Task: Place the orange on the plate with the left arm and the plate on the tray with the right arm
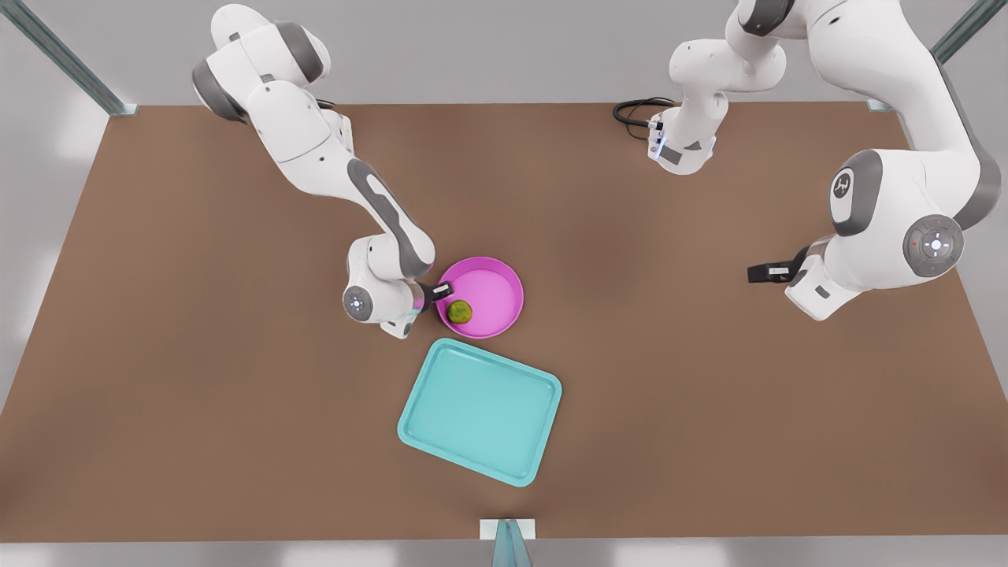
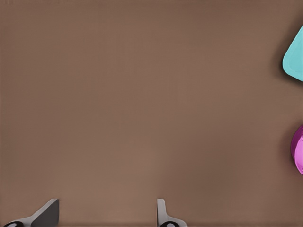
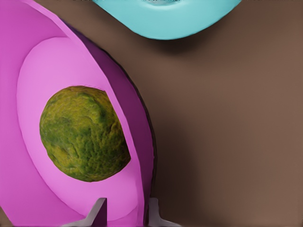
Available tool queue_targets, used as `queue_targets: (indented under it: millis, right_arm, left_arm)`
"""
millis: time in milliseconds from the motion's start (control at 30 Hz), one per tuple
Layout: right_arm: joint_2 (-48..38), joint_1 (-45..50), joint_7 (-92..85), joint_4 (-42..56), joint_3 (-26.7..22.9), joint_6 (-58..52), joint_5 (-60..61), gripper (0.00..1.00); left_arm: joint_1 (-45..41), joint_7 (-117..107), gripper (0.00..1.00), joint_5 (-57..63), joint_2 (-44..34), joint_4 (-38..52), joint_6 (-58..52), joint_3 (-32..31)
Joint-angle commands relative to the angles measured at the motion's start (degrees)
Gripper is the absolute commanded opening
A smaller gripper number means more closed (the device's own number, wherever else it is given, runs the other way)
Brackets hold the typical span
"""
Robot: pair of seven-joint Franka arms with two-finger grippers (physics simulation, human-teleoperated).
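Observation:
The yellow-green orange (image 1: 459, 312) (image 3: 83, 139) lies inside the pink plate (image 1: 496, 287) (image 3: 42, 66), near its rim. The plate rests on the brown table just beyond a corner of the teal tray (image 1: 480, 409) (image 3: 165, 19). My right gripper (image 1: 441, 290) (image 3: 127, 215) is the one at the front view's left. It is open around the plate's rim, one finger inside the dish and one outside, close to the orange. My left gripper (image 1: 756, 272) (image 2: 106, 217) waits open above bare table at the front view's right, far from the plate (image 2: 298, 151) and the tray (image 2: 296, 59).
A black cable (image 1: 638, 110) loops on the table at the back near one arm's base. Metal frame posts stand at the table's corners and front edge. Bare brown table surrounds the tray and plate.

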Motion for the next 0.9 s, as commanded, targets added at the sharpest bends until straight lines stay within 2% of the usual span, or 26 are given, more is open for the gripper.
queue_targets:
  millis: [0, 233, 533, 867]
  right_arm:
    - [-0.06, -0.09, -3.13, 0.35, 0.01, -1.85, 0.02, 0.41]
    - [-0.32, -0.53, -4.54, 0.53, 0.18, -1.94, 0.02, 0.25]
    - [-1.38, -0.18, -3.92, 5.09, 0.27, -5.46, 0.64, 0.21]
    - [1.78, -1.68, -0.15, 18.27, -0.25, -7.21, 6.7, 0.21]
  left_arm:
    - [0.0, 0.67, 1.0, 0.04, 0.02, -0.06, -0.02, 0.0]
    - [0.0, 0.67, 1.0, 0.05, 0.38, 0.02, -0.02, 0.17]
    - [0.0, 0.67, 1.0, 0.05, 0.29, 0.02, -0.1, 0.17]
    - [0.0, 0.67, 1.0, 0.05, 0.11, -0.06, -0.28, 0.17]
